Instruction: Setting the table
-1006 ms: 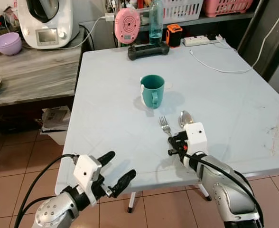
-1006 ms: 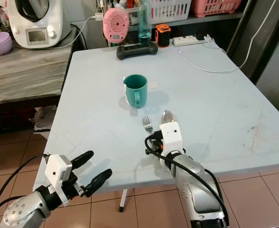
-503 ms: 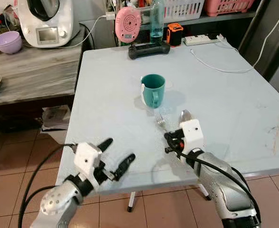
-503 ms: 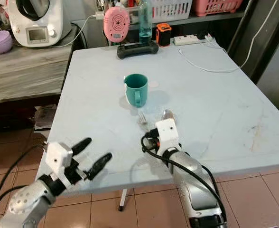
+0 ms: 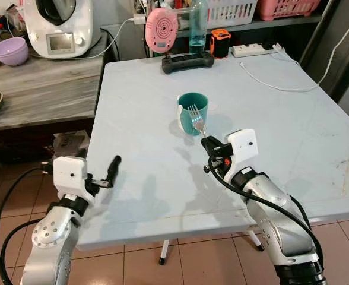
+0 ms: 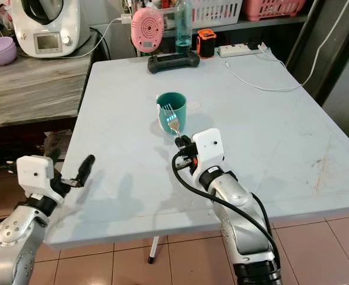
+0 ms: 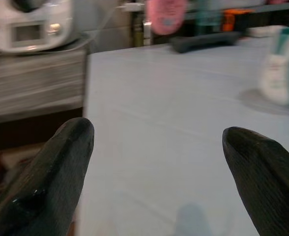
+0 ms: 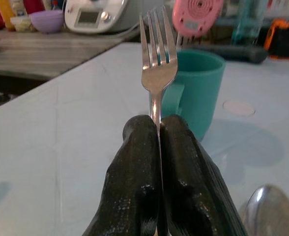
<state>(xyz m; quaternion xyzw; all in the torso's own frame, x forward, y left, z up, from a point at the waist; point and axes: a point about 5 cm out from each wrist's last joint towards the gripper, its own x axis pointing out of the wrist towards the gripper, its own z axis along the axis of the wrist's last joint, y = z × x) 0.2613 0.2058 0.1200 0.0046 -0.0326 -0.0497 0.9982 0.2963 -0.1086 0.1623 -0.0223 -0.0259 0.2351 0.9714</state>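
My right gripper (image 5: 208,143) is shut on the handle of a silver fork (image 5: 196,119) and holds it above the pale table (image 5: 145,124), tines up, just in front of the teal mug (image 5: 184,123). The right wrist view has the fork (image 8: 157,54) pinched upright between both black fingers (image 8: 134,162), with the mug (image 8: 203,83) behind it. A spoon's bowl (image 8: 272,209) lies on the table beside that gripper. Over the table's left edge my left gripper (image 7: 159,147) is open with nothing between its fingers (image 7: 61,172).
At the table's far edge are a black controller (image 5: 188,61), a pink round device (image 5: 161,29), a bottle (image 5: 197,27) and a white cable (image 5: 281,80). A side counter (image 5: 38,89) on the left carries a white kitchen machine (image 5: 56,27) and a purple bowl (image 5: 9,53).
My right gripper has lifted the fork off the table and carried it up towards the mug. The left arm has moved left and a little up, from over the table's front left part to the table's left edge.
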